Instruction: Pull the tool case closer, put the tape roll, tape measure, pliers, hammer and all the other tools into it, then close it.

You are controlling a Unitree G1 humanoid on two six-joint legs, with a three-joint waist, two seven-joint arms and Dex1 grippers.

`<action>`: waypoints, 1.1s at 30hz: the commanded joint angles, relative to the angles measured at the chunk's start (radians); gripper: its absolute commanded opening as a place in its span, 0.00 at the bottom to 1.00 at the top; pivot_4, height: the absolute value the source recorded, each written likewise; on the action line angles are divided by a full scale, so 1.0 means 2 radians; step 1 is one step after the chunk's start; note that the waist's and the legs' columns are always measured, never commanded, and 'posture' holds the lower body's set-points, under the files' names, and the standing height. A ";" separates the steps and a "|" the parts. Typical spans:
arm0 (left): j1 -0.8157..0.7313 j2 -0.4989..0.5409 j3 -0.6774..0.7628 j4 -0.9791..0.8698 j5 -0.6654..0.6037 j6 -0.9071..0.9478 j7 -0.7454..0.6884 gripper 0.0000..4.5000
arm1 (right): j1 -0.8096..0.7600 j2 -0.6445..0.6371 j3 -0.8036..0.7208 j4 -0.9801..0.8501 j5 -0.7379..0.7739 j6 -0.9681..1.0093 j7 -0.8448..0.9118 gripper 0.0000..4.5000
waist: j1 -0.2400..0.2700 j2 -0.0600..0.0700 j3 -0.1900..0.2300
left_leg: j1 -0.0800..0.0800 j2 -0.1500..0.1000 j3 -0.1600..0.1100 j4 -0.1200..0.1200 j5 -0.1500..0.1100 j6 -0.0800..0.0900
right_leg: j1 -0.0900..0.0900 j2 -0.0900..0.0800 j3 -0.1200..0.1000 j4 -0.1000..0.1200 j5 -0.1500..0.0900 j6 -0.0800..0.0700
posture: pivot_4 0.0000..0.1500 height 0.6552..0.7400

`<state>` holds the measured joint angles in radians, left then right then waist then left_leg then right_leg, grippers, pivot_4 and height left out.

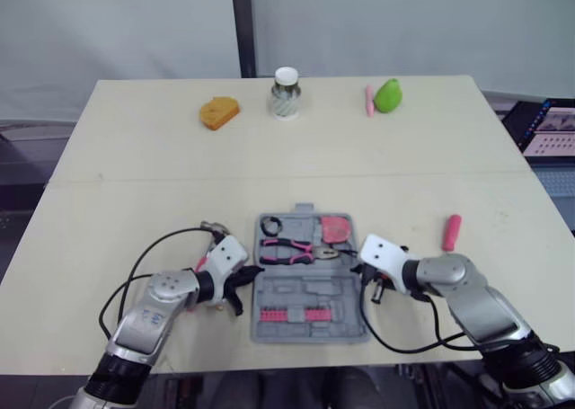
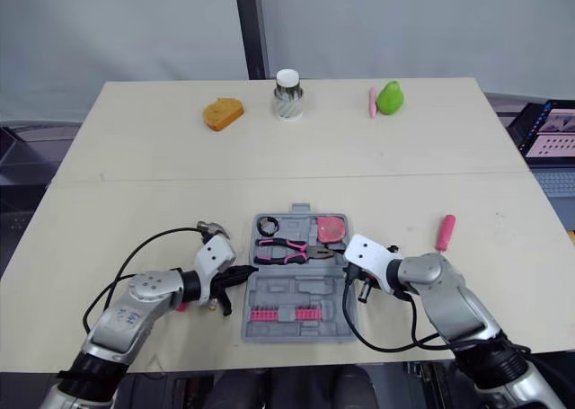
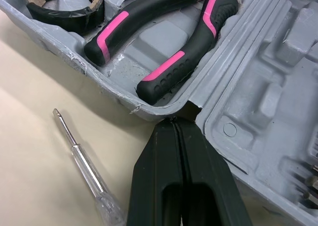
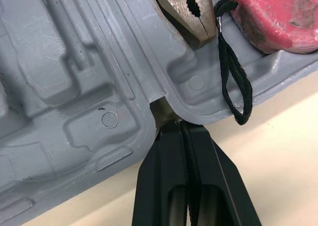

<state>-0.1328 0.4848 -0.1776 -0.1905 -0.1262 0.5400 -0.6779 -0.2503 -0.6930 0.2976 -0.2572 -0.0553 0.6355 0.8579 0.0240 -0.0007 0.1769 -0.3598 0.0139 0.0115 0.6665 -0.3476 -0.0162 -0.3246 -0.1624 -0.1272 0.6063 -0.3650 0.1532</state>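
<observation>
Tool case (image 1: 305, 335) lies open and flat on the table (image 1: 135, 157) between the two grippers. Its near half, on the robot's side of both sets of fingertips, carries a row of pink bits (image 1: 292, 315).

Left gripper (image 3: 179, 119): fingers pressed together with nothing between them, tips at the hinge notch on the case's left edge. Tester screwdriver (image 3: 82, 159) with a clear handle lies on the table just beside these fingers, outside the case.

Right gripper (image 4: 180, 122): fingers also clenched tight and empty, tips at the hinge notch on the opposite edge.

Far half of the case, just beyond both grippers:
- pliers (image 1: 292, 250), pink and black, lying across it between the two grippers, jaws toward the right gripper
- tape roll (image 1: 270, 224), black, in the far corner on the left gripper's side
- tape measure (image 1: 338, 228), red, in the far corner nearest the right gripper, its black strap (image 4: 233, 77) hanging over the rim

Hammer (image 1: 212, 228): metal head visible just beyond the left wrist, the rest partly hidden by the arm. Pink-handled tool (image 1: 451, 232) lies outward of the right gripper, apart from the case.

Far edge, well beyond both grippers: orange object (image 1: 219, 112), white-lidded jar (image 1: 286, 93), pink stick (image 1: 368, 100), green object (image 1: 388, 95).
</observation>
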 commanded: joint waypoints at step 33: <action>0.001 0.014 0.011 0.012 -0.003 -0.025 -0.012 0.00 | 0.010 -0.020 -0.010 -0.003 0.016 -0.021 0.008 0.02 | 0.000 0.000 0.000 | 0.000 0.000 0.000 0.000 0.000 0.000 | 0.000 0.000 0.000 0.000 0.000 0.000 | 1.00 1.00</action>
<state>-0.1323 0.5053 -0.1690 -0.1691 -0.1261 0.5009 -0.6950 -0.2390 -0.7223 0.2958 -0.2539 -0.0363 0.6082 0.8650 0.0243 -0.0007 0.1769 -0.3598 0.0138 0.0112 0.6663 -0.3477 -0.0162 -0.3246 -0.1625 -0.1275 0.6062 -0.3650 0.1532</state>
